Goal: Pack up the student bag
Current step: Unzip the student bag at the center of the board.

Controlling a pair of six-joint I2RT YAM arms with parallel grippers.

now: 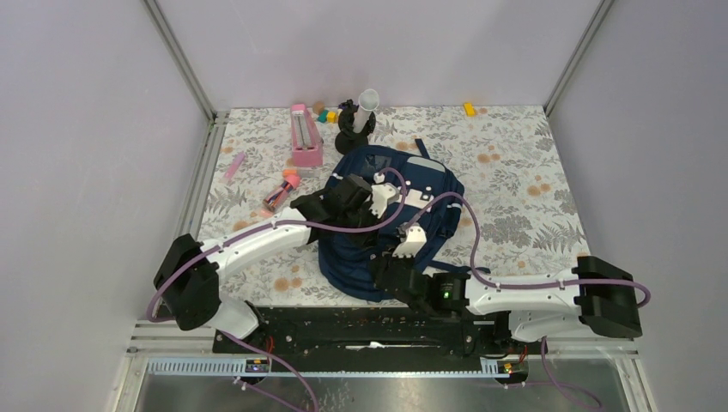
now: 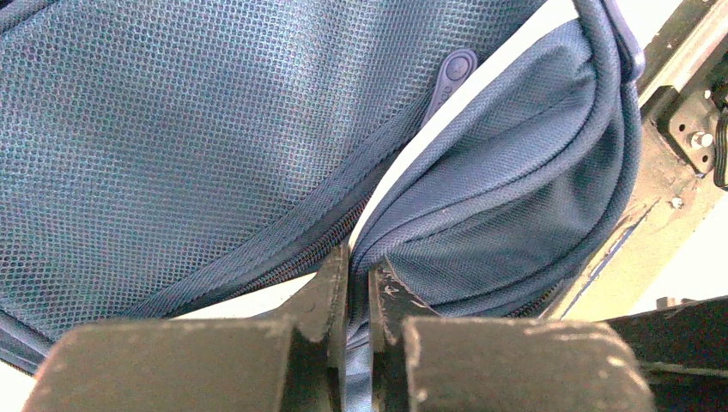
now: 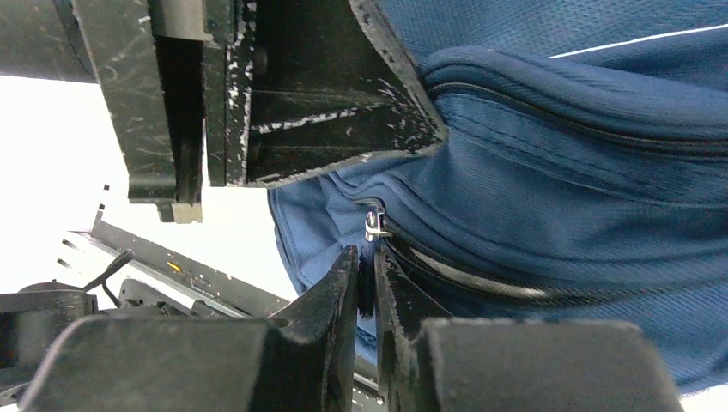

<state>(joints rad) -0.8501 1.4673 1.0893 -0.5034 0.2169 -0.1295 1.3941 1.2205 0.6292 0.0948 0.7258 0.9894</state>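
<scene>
Left gripper (image 2: pixel 359 275): we are clenching it on a fold of the backpack's blue cloth, right beside a zip seam, with the jaws nearly meeting over the cloth.
Right gripper (image 3: pixel 365 268): we are pinching the dark zip tab (image 3: pixel 367 290) that is hanging from the metal slider (image 3: pixel 373 225), and the jaws are almost shut on it.
Space between them: a finger of the left gripper is hanging just above the right fingers. We cannot tell whether they are touching.
Backpack (image 1: pixel 365 163): it is lying flat in the middle of the table (image 1: pixel 532 189), under both wrists, with its near end close to the arm bases.
Around it: a pink box (image 1: pixel 305 137) is sitting out on the table to the left, apart from the backpack.
Risk, tab: we are holding it only at the tips, so a pull off the line of the zip is likely to slide it out.
Risk, fold: if the left pinch is slipping, the whole backpack is going to drag after the slider instead of the zip running.
Risk, slider: loose cloth is bunching close to it and may catch in the teeth.
Risk, crowding: with the grippers this near, any sideways pull may be knocking one into the other.
Risk, contents: if we are closing this zip, anything lying outside is being shut out.
</scene>
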